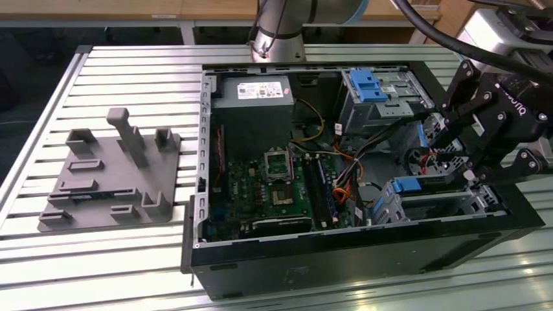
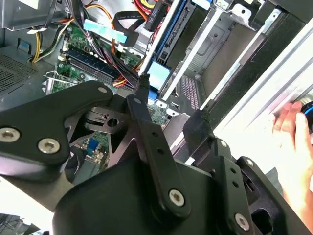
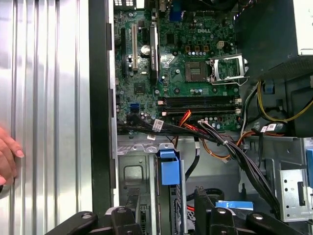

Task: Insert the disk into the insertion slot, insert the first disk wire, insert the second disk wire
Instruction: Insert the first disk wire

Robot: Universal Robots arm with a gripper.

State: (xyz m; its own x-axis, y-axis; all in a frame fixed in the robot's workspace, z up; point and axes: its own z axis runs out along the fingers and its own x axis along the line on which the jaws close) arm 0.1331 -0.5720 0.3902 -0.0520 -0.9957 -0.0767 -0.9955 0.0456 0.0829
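The disk [image 1: 405, 186] shows its bright blue carrier and sits inside the insertion slot [image 1: 389, 208], a low silver cage at the case corner on the exterior view's right. My black gripper [image 1: 455, 159] hangs just above that cage, open, with nothing between its fingers. In the first wrist view the gripper [image 3: 166, 198] straddles the blue carrier [image 3: 167, 169] set in the cage [image 3: 131, 172]. The second wrist view shows the gripper [image 2: 168, 103] spread over the board, with the disk's blue edge [image 2: 171, 29] beyond. A bundle of black, orange and red wires [image 3: 210, 137] runs loose beside the cage.
The open computer case [image 1: 346, 249] lies on a slatted metal table. A taller cage with a blue clip [image 1: 372, 84], a power supply [image 1: 250, 91] and the motherboard [image 1: 268, 188] are inside. A grey fixture plate [image 1: 112, 175] stands at the exterior view's left. A person's hand [image 3: 7, 156] rests beside the case.
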